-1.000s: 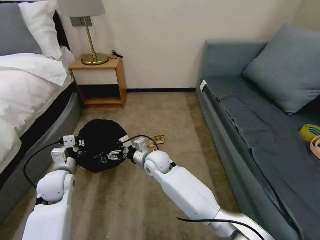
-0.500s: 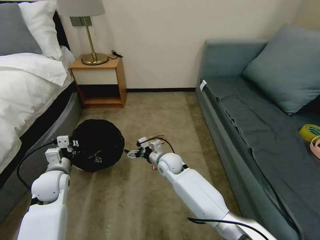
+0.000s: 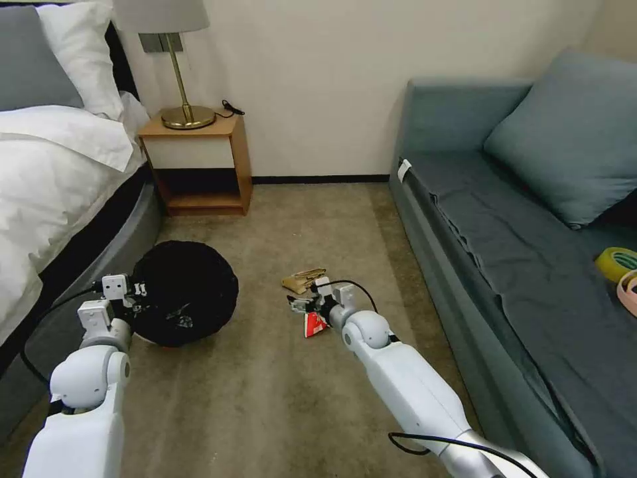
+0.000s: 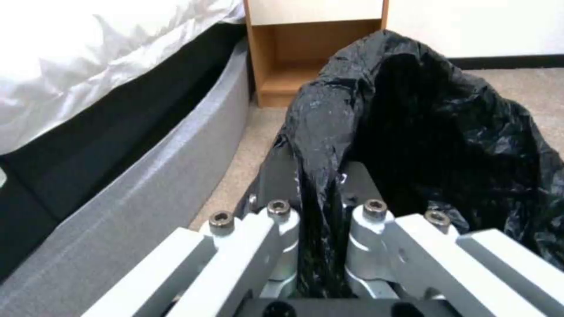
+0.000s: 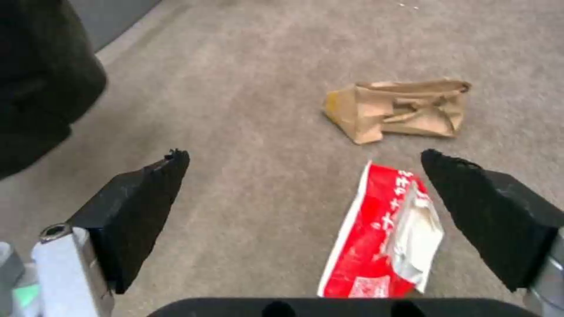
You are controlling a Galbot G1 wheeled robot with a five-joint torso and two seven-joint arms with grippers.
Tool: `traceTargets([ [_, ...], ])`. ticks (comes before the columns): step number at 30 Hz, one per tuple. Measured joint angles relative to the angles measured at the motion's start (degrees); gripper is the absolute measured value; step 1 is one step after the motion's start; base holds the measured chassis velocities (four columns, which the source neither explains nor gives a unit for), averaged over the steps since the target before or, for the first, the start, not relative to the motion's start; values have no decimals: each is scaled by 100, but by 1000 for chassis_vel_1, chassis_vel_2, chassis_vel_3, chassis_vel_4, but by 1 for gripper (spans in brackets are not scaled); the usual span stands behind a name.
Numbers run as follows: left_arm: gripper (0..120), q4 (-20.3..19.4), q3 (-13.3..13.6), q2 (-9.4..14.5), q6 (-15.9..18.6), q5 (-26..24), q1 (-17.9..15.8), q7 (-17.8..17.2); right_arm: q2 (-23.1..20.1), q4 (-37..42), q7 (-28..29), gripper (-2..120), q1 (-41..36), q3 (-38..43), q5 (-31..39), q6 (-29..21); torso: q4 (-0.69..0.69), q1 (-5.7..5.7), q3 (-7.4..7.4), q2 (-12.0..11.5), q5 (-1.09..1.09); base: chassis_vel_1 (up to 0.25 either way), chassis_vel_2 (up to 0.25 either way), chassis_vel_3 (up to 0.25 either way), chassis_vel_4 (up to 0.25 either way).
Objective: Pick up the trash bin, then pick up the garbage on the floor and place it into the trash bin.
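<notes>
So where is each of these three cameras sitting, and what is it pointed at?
Head view: on the robot's head, looking down at the carpet, both white arms showing.
Left wrist view: behind the left hand, shut on the round bin's crinkly black plastic liner.
Right wrist view: behind the open right hand, above the red-and-white wrapper and crumpled tan paper.
Head and right wrist views share both litter pieces.

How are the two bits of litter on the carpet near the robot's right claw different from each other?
The red-and-white wrapper is flat, glossy and printed; the crumpled tan paper is plain, matte and creased. The wrapper lies below the fingers of the open right gripper; the paper lies beyond them, untouched. Both rest on the carpet, outside the trash bin, whose liner the left gripper clamps.
</notes>
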Motion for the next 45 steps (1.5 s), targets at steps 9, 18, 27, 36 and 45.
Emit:
traceTargets([
  [9, 5, 15, -32, 69, -30, -7, 36, 0, 10, -151, -48, 100, -53, 81, -116, 60, 0, 0, 0, 0, -1, 0, 0, 0, 0],
  [18, 5, 11, -4, 72, -30, -14, 17, 1, -7, -171, -71, 100, -49, 97, -125, 64, 0, 0, 0, 0, 0, 0, 0, 0, 0],
  [27, 5, -1, 10, 52, -31, -13, 8, 3, -35, -156, -120, 100, -90, 109, -122, 80, 1, 0, 0, 0, 0, -5, 6, 6, -5],
  [36, 5, 1, 14, 49, -33, -12, 13, 15, -28, -172, -144, 100, -116, 102, -165, 95, 0, 0, 0, 0, -1, -70, 69, 55, -59],
  [45, 5, 12, 21, 64, -50, -20, 11, 16, -16, -197, -181, 100, -75, 87, -193, 104, 1, 0, 0, 0, 0, -29, 25, 35, -27],
])
